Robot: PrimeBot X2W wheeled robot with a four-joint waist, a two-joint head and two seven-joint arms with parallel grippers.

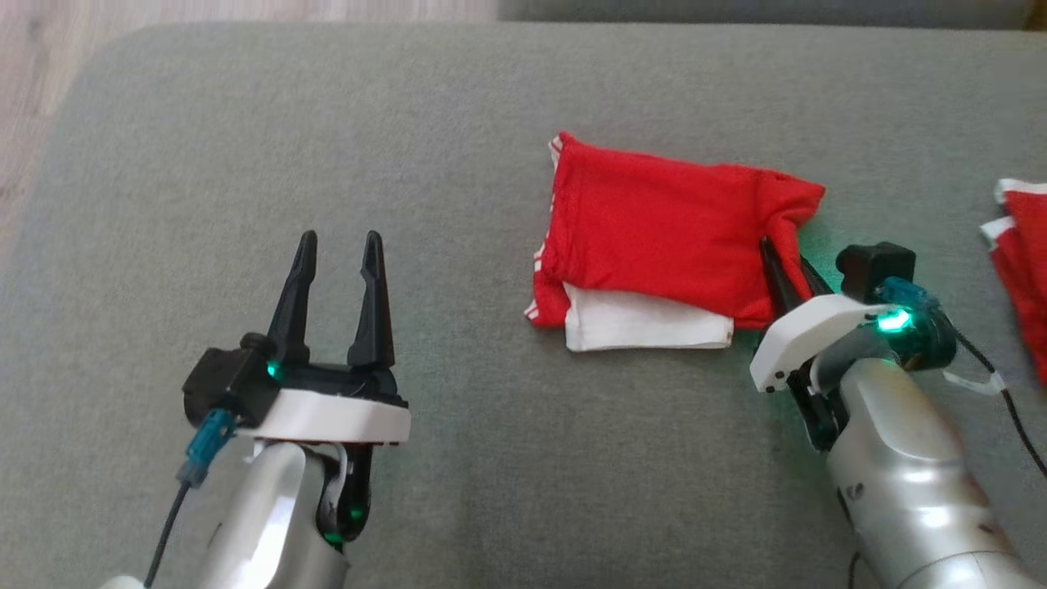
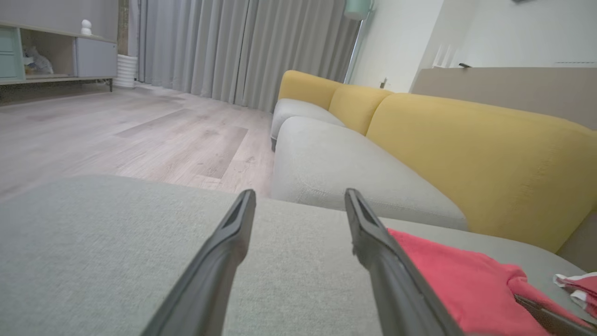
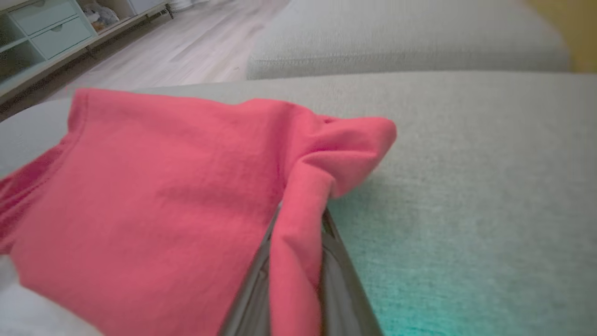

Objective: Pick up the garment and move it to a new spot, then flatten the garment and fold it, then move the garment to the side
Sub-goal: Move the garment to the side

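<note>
Grey upholstered seat (image 1: 245, 147): a broad, flat surface of fine woven fabric, with a rounded corner seen at the upper left of the head view. One folded red garment (image 1: 654, 237) is laid on it right of centre, roughly rectangular, with white striped trim shown along its left edge, a white layer (image 1: 638, 323) left exposed beneath its near edge, and its right corner bunched into a raised fold. A second red-and-white cloth (image 1: 1022, 254) is laid well apart from it at the right edge, cut off by the frame.
</note>
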